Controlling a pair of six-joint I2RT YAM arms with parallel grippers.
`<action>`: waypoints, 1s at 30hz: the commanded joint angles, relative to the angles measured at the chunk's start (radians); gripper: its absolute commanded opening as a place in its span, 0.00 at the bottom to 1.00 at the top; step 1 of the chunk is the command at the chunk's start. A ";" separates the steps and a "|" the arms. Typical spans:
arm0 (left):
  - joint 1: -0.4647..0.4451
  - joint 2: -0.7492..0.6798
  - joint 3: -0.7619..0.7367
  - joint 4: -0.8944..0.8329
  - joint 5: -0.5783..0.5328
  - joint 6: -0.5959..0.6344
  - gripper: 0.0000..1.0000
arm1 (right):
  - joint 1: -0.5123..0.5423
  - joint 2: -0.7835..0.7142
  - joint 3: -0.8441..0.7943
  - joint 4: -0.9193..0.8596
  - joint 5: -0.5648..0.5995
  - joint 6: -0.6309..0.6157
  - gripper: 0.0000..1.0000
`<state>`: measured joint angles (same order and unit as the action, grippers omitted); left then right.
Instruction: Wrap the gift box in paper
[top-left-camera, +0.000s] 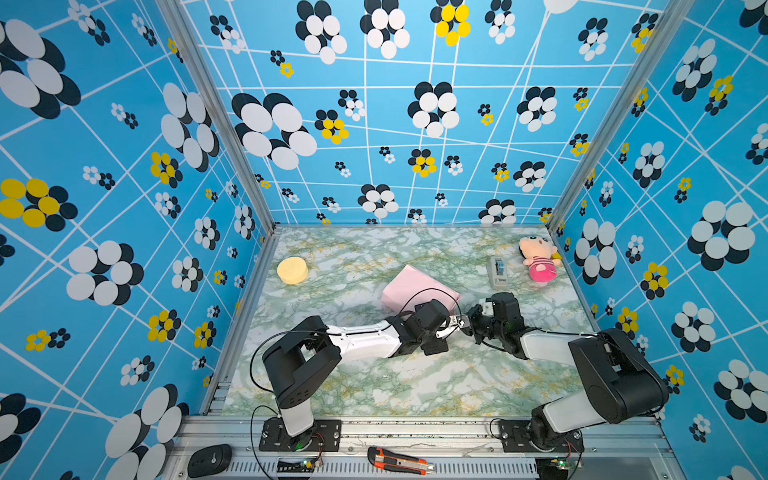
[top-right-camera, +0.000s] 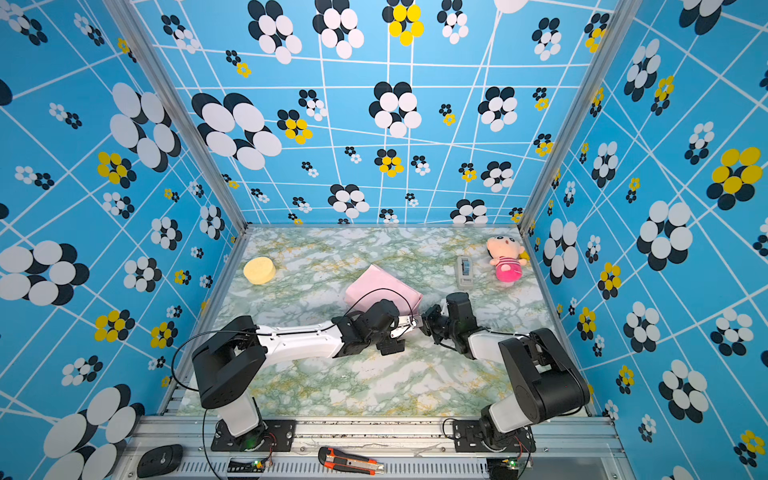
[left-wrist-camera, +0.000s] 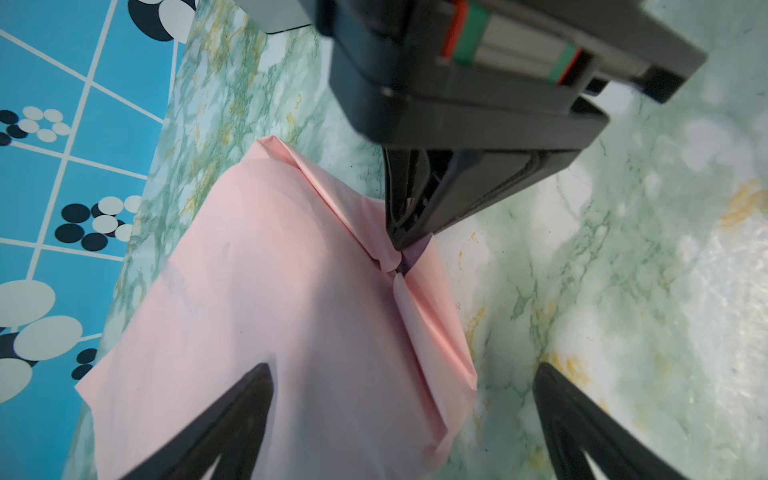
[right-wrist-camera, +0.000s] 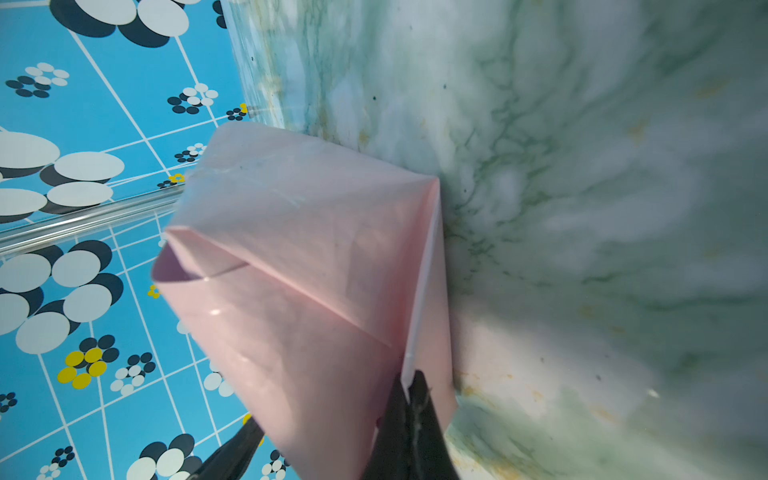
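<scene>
pinching the end fold of the paper (left-wrist-camera: 291, 311), seemingly to hold it shut, is the right gripper (left-wrist-camera: 400, 245), while the left gripper (left-wrist-camera: 401, 370) hangs spread wide over it, the gift box hidden inside, mid table (top-left-camera: 374, 382).

Creased paper (top-left-camera: 415, 286), pale pink outward with lilac at one seam, lies folded into a boxy parcel on the middle of the tabletop (top-left-camera: 374, 386).

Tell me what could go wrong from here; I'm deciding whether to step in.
1. The left gripper is open, so only the right gripper pinches the end fold of the paper; that fold may spring open.
2. A tug from that single pinch could tear the creased sheet or drag the parcel.
</scene>
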<state>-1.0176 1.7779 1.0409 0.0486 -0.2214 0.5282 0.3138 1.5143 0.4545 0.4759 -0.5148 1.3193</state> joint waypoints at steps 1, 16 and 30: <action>-0.026 0.037 0.056 0.043 -0.155 0.000 0.99 | 0.008 -0.014 0.017 -0.006 -0.014 0.015 0.00; -0.040 0.133 0.029 0.080 -0.294 -0.135 0.90 | 0.014 -0.008 0.010 0.066 -0.036 0.070 0.00; -0.021 0.133 -0.032 0.058 -0.260 -0.272 0.70 | 0.016 -0.001 -0.006 0.149 -0.027 0.080 0.09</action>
<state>-1.0698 1.8778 1.0538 0.2012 -0.4484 0.3157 0.3206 1.5238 0.4538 0.5320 -0.5064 1.4017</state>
